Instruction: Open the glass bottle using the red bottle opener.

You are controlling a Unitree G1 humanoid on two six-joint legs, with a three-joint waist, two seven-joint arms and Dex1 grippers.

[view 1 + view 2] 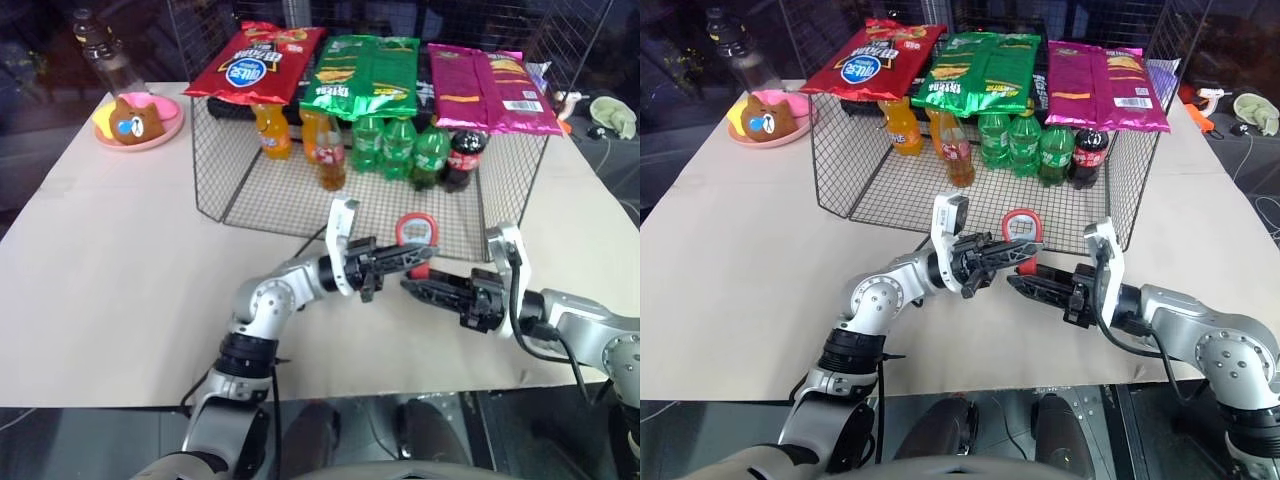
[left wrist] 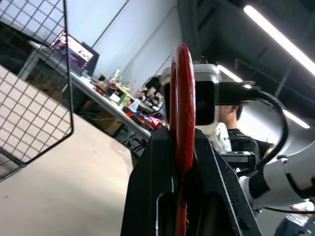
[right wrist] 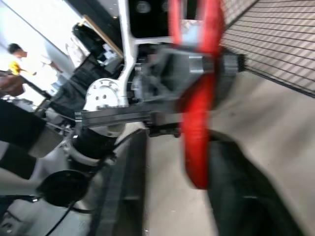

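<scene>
Open tabletop (image 1: 120, 280) left of both grippers; wire basket (image 1: 215, 170) wall just behind. Left gripper (image 1: 420, 256) clamped on red bottle opener (image 1: 415, 231). Right gripper (image 1: 408, 287) fingers at opener's handle end; gap unclear.

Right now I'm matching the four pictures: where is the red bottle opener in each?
Left eye: red bottle opener, centre, before the wire basket.
Right eye: centre.
Left wrist: upright, centre, in the left pincer.
Right wrist: blurred, centre-right.
Shared landmark: the wire basket.
</scene>
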